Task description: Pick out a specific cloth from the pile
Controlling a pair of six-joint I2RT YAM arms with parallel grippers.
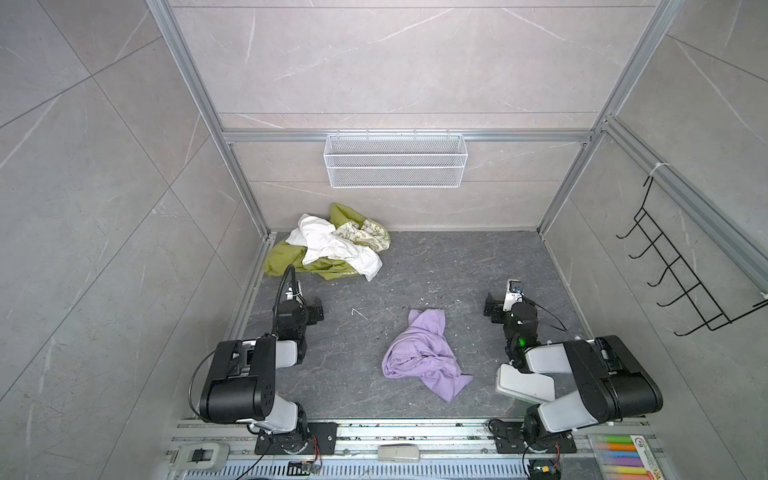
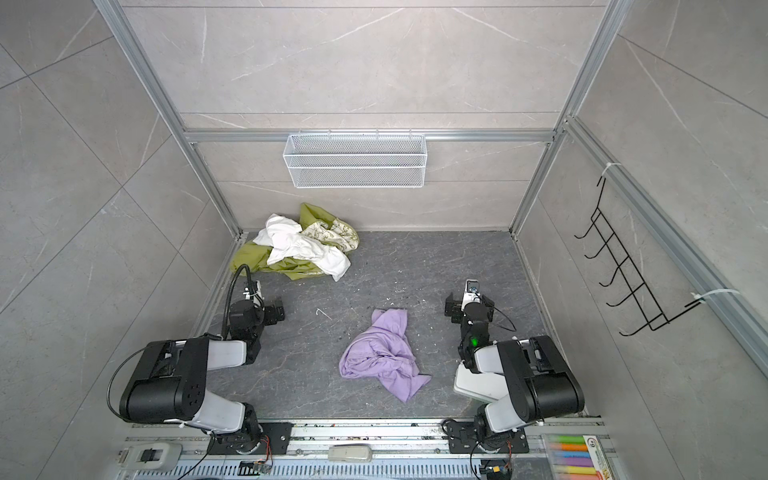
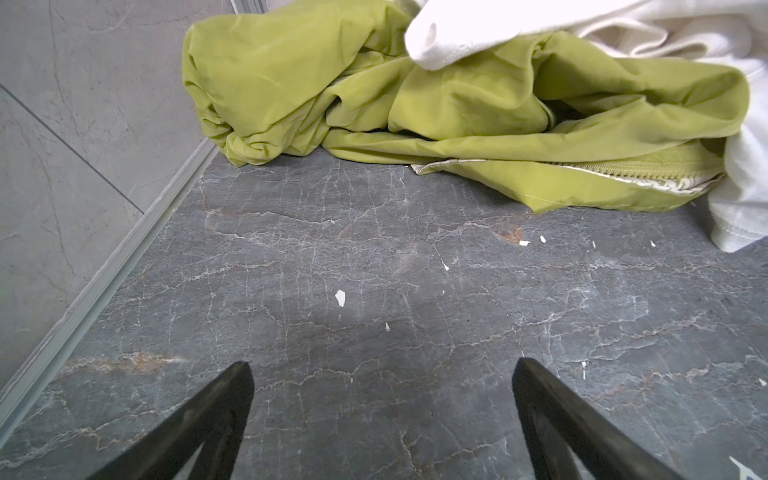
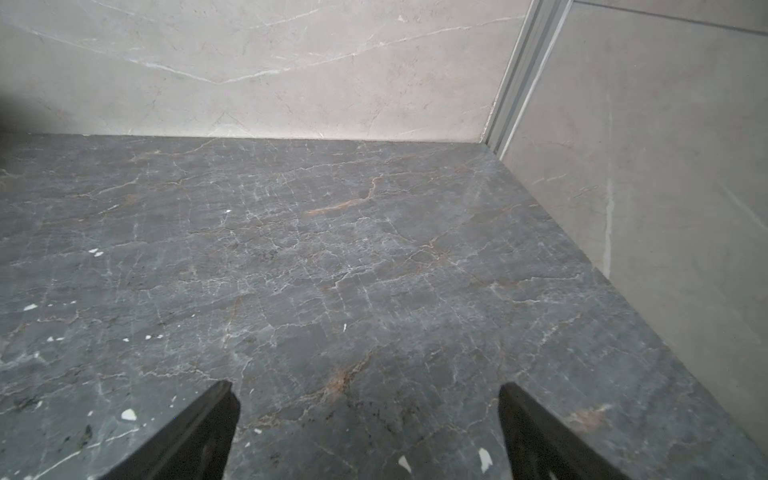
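One plain light purple soft fabric cloth (image 1: 417,355), crumpled, alone on the dark grey marbled surface (image 1: 436,266), around the middle and toward the near edge, between the two arms and touching neither. One pile of soft fabrics (image 1: 291,264) in the far left corner, well apart from the purple cloth. Three pieces counted in it: one olive-green cloth (image 3: 457,104) at the bottom, one plain white cloth (image 1: 320,237) draped over it, one cream cloth with a green floral print (image 1: 365,235) on the far right of the heap. Two grippers, both empty. At the left gripper (image 3: 380,370), jaws spread wide, nothing between them, low over bare surface just short of the olive-green cloth. At the right gripper (image 4: 365,388), jaws likewise spread wide, nothing held, over bare surface on the right, facing the far right corner. One white wire-mesh basket (image 1: 395,166) hung on the far wall.
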